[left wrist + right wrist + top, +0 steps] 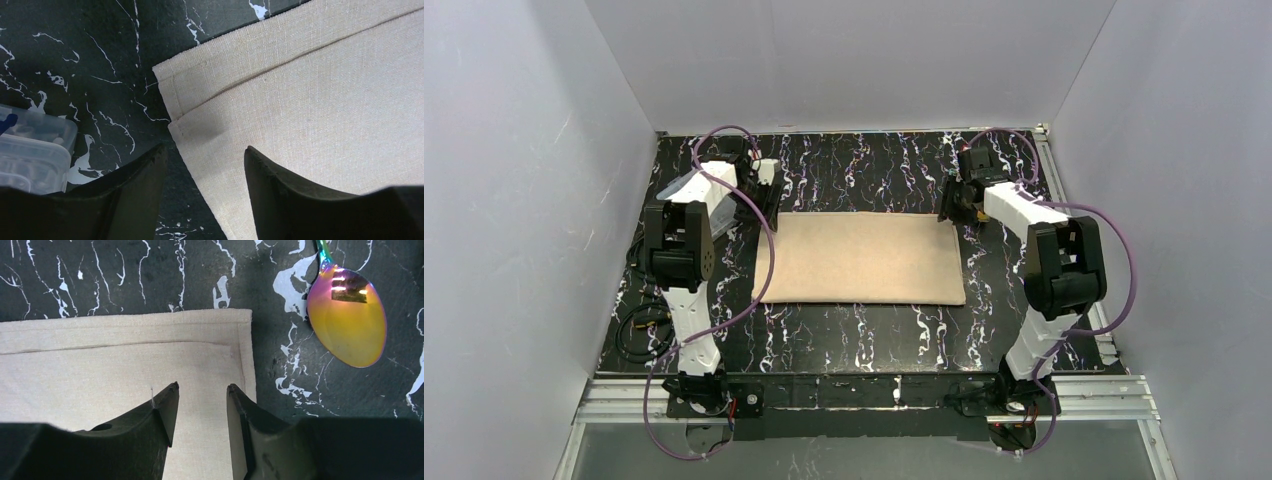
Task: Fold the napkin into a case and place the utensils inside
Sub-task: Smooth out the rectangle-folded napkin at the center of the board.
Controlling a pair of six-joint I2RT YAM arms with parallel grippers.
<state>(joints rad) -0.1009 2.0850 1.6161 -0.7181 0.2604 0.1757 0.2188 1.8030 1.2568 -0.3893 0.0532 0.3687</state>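
From above we see the napkin (pixel 861 258) lying flat, its long axis left to right. The left gripper (pixel 762 193) is nearer its far left corner and the right gripper (pixel 957 205) nearer the far right one.

In the left wrist view the gripper is spread and empty, with the napkin's side edge between its tips.

In the right wrist view the gripper is spread and empty above the corner, and the spoon (pixel 347 320) lies just beside it.

Pale walls (pixel 844 60), black tabletop (pixel 864 345) — white-veined
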